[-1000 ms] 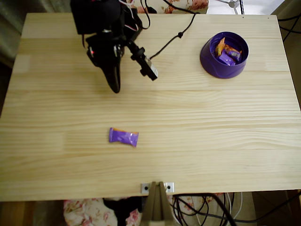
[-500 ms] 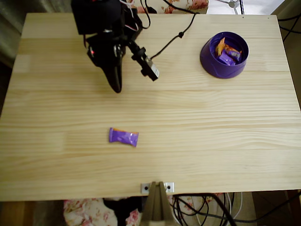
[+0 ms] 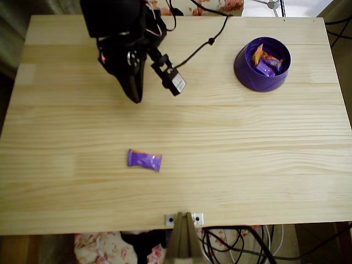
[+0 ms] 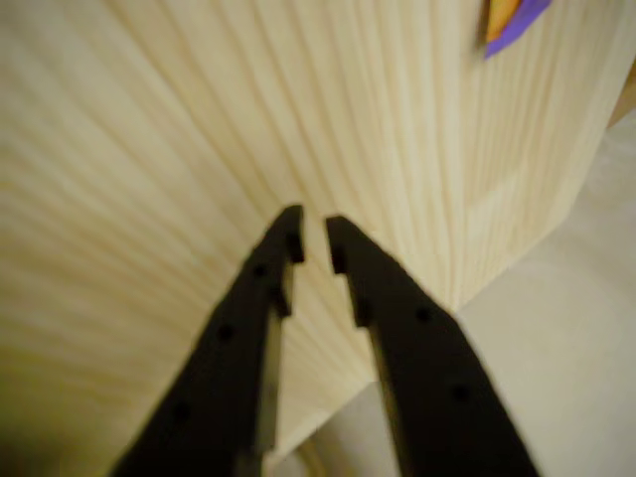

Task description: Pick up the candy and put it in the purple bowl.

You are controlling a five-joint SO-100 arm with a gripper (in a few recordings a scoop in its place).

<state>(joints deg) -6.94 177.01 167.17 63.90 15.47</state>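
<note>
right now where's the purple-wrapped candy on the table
In the overhead view the small purple-wrapped candy lies alone on the light wooden table, left of centre a little below the middle, well below the black gripper.

Matte black plastic robot arm with a tiny red light on its side, trailing black cables, a small black camera module with pale face. Two slim black tapering gripper fingers, notched near tips, with small round holes.

Light pine bench with lengthwise grain fills the overhead frame; metal bracket at its lower edge, black cables below, floral fabric at lower left.
</note>
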